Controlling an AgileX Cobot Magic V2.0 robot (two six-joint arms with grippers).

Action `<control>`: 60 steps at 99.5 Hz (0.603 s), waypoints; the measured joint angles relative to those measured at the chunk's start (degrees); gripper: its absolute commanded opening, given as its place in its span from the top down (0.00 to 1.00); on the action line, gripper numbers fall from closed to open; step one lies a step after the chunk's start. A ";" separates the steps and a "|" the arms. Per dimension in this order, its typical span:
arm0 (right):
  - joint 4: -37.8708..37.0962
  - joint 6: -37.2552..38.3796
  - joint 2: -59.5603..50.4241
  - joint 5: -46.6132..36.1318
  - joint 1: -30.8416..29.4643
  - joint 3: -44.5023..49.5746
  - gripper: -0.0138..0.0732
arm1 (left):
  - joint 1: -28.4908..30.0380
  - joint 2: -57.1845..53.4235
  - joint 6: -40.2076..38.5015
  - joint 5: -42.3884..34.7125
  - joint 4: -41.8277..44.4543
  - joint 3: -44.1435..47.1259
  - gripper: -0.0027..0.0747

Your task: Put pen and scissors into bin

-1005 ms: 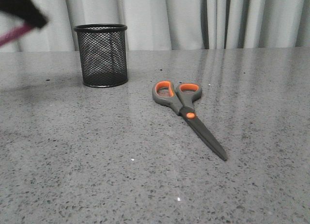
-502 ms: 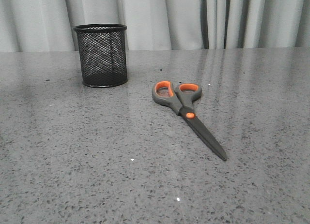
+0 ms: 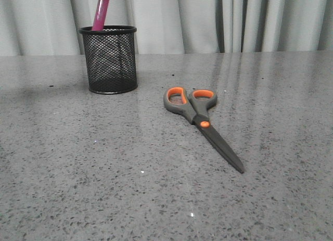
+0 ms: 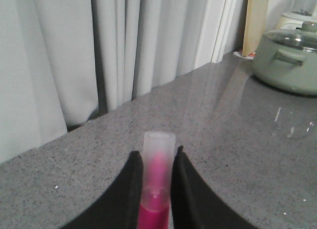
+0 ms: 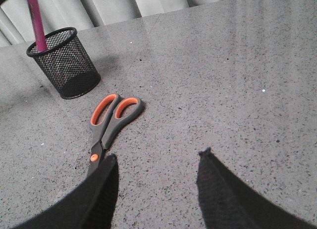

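Entering bin [image 3: 108,59], pen [image 3: 101,12] hugs its left rim.

The table [image 3: 104,189] is a grey speckled stone-like slab with a glossy top, running back to pale curtains. On it at the far left stands the bin [image 3: 109,59], upright. To its right and nearer lie the scissors [image 3: 202,123], flat and closed, handles toward the far side, blades pointing near and right, well apart from the bin.
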 measured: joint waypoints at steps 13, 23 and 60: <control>0.00 0.00 0.00 0.08 0.00 0.00 0.46 | 0.00 2.10 0.37 -0.35 -0.04 0.00 0.95; 0.00 0.00 0.00 0.08 0.00 0.00 0.46 | 0.00 2.62 0.45 -0.78 -0.04 0.00 0.72; 1.16 -1.22 0.00 4.07 1.47 -2.92 0.46 | 0.00 -1.23 0.45 2.59 -0.27 0.00 0.59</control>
